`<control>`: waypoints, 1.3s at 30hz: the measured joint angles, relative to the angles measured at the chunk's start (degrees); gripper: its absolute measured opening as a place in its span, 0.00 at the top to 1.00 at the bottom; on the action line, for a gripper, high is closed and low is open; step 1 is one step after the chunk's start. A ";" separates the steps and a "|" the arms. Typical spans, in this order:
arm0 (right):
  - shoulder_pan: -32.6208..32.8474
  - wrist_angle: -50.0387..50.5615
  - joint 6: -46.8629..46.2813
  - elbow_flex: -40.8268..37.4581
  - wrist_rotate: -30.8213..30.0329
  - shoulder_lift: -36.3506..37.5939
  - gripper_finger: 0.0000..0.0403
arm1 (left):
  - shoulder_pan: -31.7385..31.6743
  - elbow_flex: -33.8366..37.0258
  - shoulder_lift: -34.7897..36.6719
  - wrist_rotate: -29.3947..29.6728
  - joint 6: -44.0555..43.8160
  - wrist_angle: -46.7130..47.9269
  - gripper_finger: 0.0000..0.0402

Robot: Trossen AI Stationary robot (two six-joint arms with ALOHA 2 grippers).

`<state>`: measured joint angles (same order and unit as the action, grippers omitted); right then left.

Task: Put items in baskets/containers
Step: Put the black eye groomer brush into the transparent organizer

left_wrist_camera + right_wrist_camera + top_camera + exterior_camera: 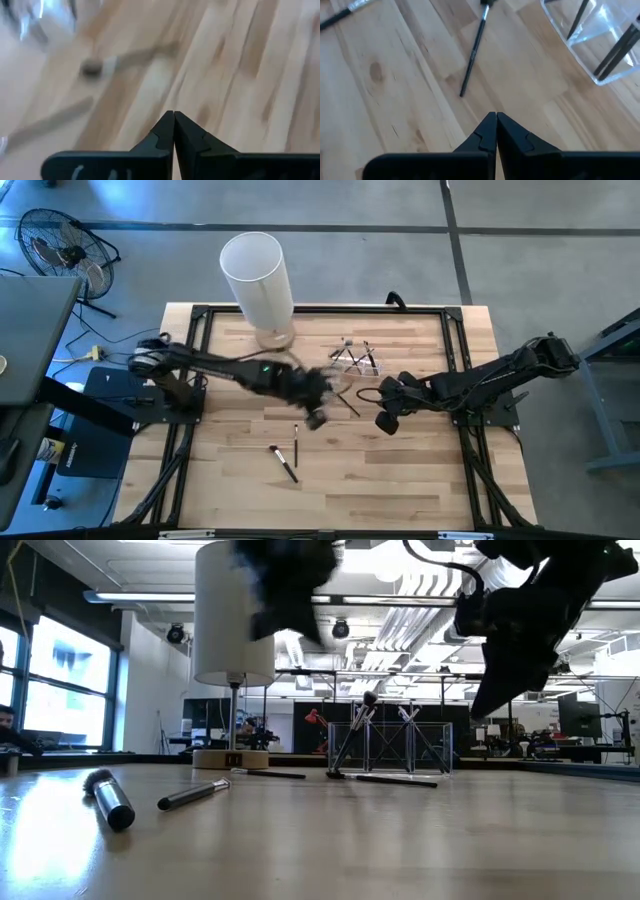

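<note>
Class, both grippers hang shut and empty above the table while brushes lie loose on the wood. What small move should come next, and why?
Probably the right gripper should open and come down on the loose brush just ahead of it. That gripper is shut with nothing in it, the brush lies flat on the table, and the clear holder with brushes already in it is nearby. The left gripper is also shut and empty.

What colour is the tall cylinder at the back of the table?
The tall cylinder is white, standing on a pale wooden base. It shows best in the high view.
</note>
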<state>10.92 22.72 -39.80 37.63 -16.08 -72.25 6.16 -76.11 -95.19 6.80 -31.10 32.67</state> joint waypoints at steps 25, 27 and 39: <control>-1.18 -15.63 8.67 17.29 -8.45 -12.11 1.00 | 12.13 41.37 44.75 14.50 -6.24 -7.54 1.00; -1.28 -11.42 8.13 21.36 -8.95 -15.04 1.00 | 12.26 42.05 46.77 14.56 -5.10 -7.15 1.00; -2.99 3.02 6.83 40.68 -7.43 -27.97 1.00 | 12.23 42.65 52.09 12.96 0.46 -3.69 1.00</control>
<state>7.93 25.74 -32.97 78.31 -23.51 -100.21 18.39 -33.47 -43.09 19.76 -30.64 28.98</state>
